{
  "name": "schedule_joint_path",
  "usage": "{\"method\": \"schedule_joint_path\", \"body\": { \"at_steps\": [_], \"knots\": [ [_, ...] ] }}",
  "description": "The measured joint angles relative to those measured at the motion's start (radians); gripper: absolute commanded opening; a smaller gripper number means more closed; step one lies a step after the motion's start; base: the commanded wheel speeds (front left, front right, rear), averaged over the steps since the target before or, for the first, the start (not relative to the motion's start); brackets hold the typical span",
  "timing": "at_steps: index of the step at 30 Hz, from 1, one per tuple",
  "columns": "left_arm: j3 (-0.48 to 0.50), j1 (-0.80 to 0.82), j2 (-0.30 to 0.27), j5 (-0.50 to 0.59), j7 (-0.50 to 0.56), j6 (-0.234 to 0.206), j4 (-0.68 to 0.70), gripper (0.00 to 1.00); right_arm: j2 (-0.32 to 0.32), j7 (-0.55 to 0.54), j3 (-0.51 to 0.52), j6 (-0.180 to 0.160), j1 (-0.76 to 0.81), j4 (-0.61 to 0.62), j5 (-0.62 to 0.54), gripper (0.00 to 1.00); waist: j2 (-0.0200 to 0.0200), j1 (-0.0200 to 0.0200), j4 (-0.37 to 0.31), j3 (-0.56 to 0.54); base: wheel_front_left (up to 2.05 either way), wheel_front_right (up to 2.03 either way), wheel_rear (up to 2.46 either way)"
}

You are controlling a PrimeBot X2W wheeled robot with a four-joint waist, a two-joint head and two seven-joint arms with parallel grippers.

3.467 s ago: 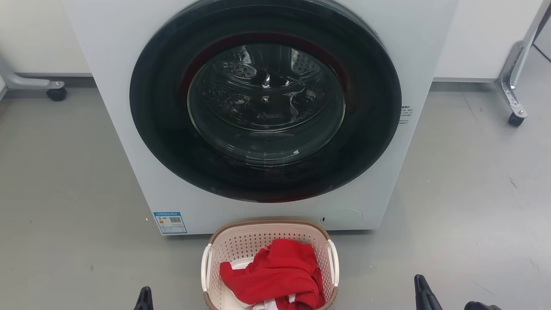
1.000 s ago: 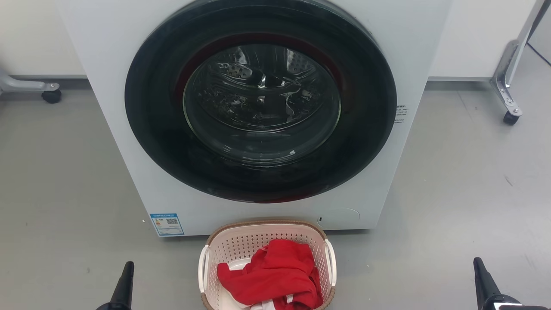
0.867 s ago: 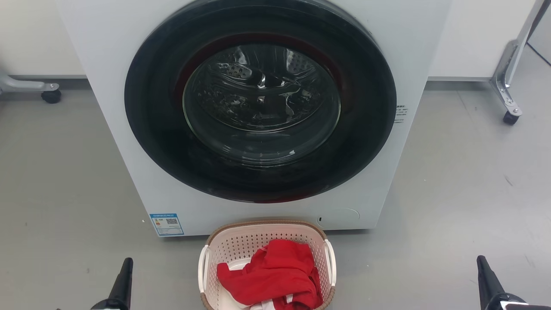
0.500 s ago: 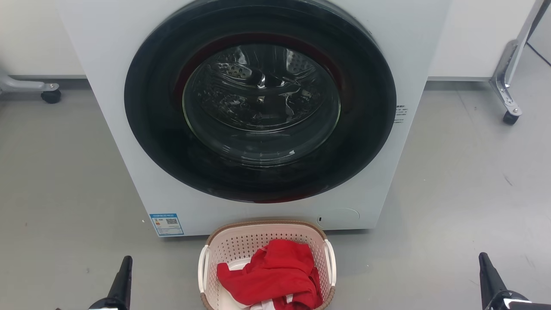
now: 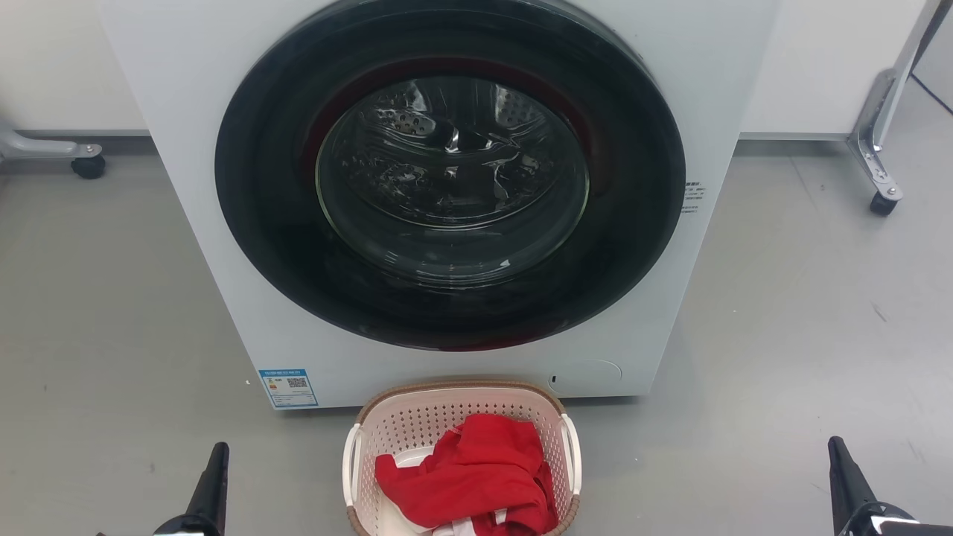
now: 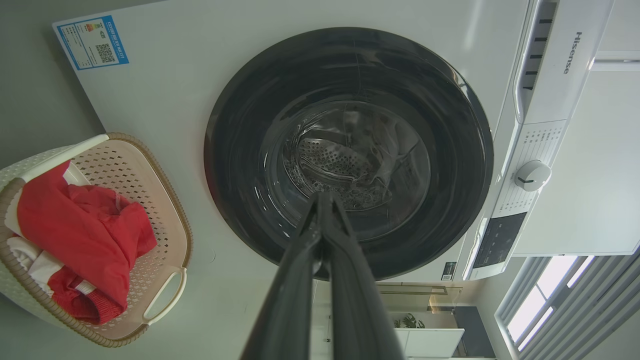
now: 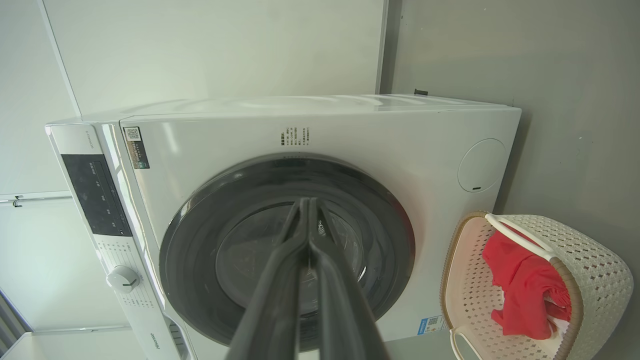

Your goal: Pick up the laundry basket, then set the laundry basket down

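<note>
So, our left jaws and right jaws are both pinched shut on nothing, raised well off the floor and well apart either side of the laundry basket (image 5: 421, 430). It sits on the floor (image 5: 112, 313) between them with a red garment (image 5: 476, 476) inside, just in front of the white washer (image 5: 186, 112).

laundry basket (image 5: 406, 435): cream walls w/ rows of small perforations, brown woven-look rim (image 5: 461, 385), white handles (image 5: 573, 454). inside: bright red cloth (image 5: 469, 476) over white cloth (image 5: 417, 455), red-and-white trim at edge. washer (image 5: 186, 149) plain white; door (image 5: 260, 223) glossy blk ring w/ thin dark-red line, silvery dotted drum (image 5: 447, 149) behind glass. label (image 5: 288, 386) blue & white w/ qr code. floor (image 5: 89, 335) flat grey, few dark scuffs. left gripper (image 5: 219, 450) & right gripper (image 5: 834, 444) matte blk. dial (image 6: 532, 175) white, panel (image 6: 500, 240) blk.
</note>
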State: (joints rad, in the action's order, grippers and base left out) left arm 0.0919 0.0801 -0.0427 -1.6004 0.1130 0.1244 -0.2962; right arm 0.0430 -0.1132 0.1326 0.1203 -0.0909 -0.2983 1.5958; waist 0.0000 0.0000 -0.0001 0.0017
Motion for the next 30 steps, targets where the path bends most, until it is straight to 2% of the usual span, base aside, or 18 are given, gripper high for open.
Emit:
{"method": "schedule_joint_path", "body": {
  "at_steps": [30],
  "knots": [
    [0.0,0.0,0.0,0.0,0.0,0.0,0.0,0.0,0.0,0.0,0.0,0.0,0.0,0.0,0.0,0.0,0.0,0.0,0.0,0.0,0.0,0.0,0.0]
  ]
}}
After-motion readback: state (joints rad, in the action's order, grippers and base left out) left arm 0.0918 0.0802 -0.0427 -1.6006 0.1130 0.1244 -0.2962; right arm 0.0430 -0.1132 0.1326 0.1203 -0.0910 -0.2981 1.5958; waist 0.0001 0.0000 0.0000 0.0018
